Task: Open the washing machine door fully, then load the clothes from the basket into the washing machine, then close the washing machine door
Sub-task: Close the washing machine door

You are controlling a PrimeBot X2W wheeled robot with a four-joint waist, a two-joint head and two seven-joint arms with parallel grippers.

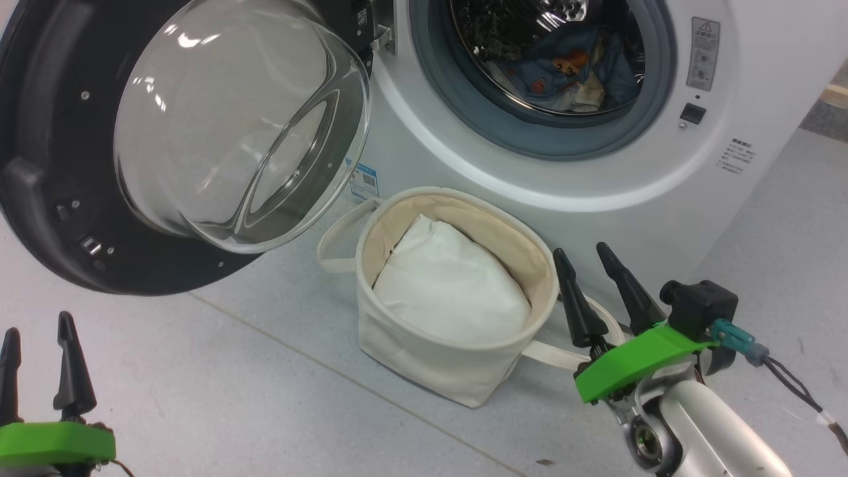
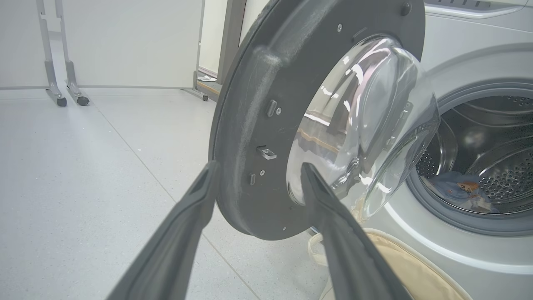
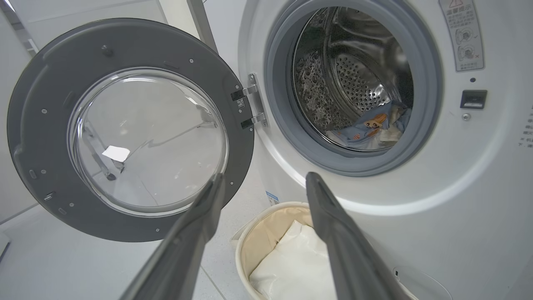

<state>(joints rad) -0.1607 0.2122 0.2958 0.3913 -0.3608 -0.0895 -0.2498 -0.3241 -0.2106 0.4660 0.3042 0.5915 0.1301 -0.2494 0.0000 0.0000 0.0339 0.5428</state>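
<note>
washing machine door (image 1: 40, 132): swung open to my left, inner face toward me. its clear glass bowl (image 1: 238, 126) bulges out of the wide black rim. the hinge (image 3: 252, 104) sits on the left side of the opening.

washing machine (image 1: 464, 159): opening uncovered, with the grey rubber ring (image 1: 530, 136) and the perforated steel drum (image 3: 358, 83) exposed. there is a small blue sticker (image 1: 364, 180) on the white front, low down, between the door and the basket.

clothes (image 1: 563, 69): light blue fabric with orange-brown printed faces, lying bunched in the bottom of the drum, behind the ring.

basket (image 1: 424, 364): upright on the floor (image 1: 199, 384), just in front of the machine and below the opening. it holds a plain white bundle (image 1: 450, 291). one loop handle (image 1: 334, 242) sticks out on its left, toward the door.

left jaws: apart, nothing between them. my fingers (image 1: 73, 371) are low at my left over bare floor, below the door's lower rim and clear of it. the left wrist view shows them pointing at the door's outer edge.

right jaws: apart, holding nothing. my fingers (image 1: 578, 305) stand just beside the basket's right rim, over its second loop handle. i cannot tell whether they touch the rim.
</note>
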